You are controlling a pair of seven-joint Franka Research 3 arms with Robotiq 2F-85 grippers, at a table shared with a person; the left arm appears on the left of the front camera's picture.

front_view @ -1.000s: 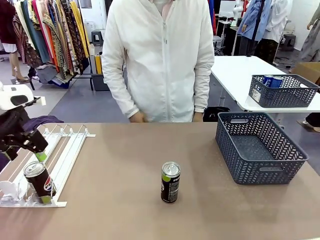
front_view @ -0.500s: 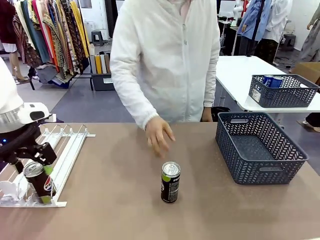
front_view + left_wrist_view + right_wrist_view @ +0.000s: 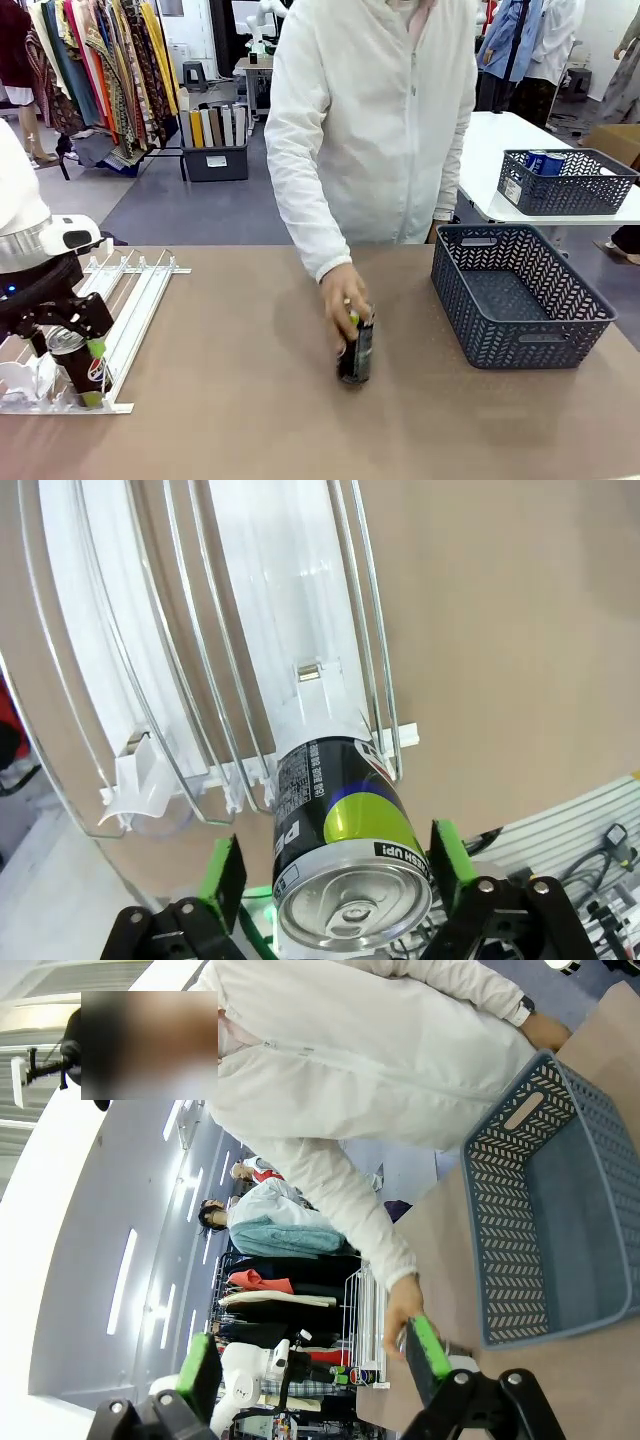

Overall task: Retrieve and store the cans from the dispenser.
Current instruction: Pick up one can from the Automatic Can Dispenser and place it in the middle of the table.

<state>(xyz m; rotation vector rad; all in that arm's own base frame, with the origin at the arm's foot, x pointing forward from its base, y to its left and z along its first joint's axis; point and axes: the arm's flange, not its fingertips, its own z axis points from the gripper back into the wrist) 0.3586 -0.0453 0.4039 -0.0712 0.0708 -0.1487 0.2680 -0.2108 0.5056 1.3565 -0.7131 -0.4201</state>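
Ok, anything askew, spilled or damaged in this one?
Nothing spilled or damaged. The mid-table can looks slightly tilted, but the person's hand is gripping its top. The other can sits at the dispenser's near end, between the left claw's open fingers.

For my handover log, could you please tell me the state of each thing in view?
Dispenser: one can loaded.
Dispenser can: standing at the stops.
Left claw: open, straddling that can.
Right claw: open, empty.
Table can: tilted, gripped by person's hand.
Grey basket: empty.
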